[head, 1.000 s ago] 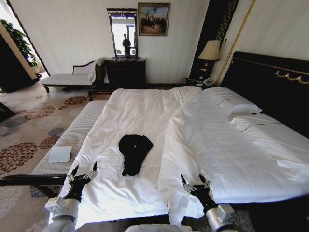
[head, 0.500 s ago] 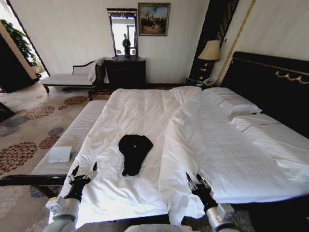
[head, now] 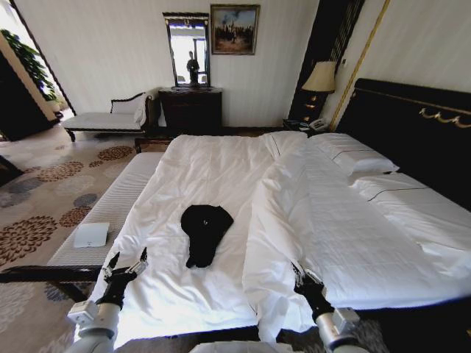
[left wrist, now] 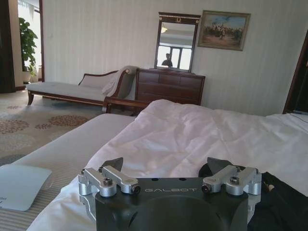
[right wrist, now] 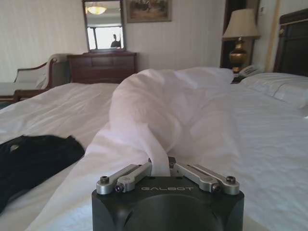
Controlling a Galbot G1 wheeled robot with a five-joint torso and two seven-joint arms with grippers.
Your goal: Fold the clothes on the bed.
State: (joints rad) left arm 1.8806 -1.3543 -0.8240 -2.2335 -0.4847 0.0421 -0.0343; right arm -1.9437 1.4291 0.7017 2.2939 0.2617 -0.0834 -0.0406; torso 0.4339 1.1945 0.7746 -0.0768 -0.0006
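One black T-shirt (head: pixel 205 232) lay bunched on the duvet (head: pixel 221 169) left of its bunched-up fold, to the right and slightly ahead of the left gripper (head: pixel 124 266), which hovered spread wide at the near edge, while the right gripper (head: pixel 307 278) pinched a duvet fold.

Left arm: low at the near left, forearm pointing forward and slightly up
Left gripper (head: pixel 125 262): fingers spread wide apart, nothing between them
Right arm: low at the near right, reaching forward
Right gripper (head: pixel 304 277): fingers brought together, pinching a fold of white cloth
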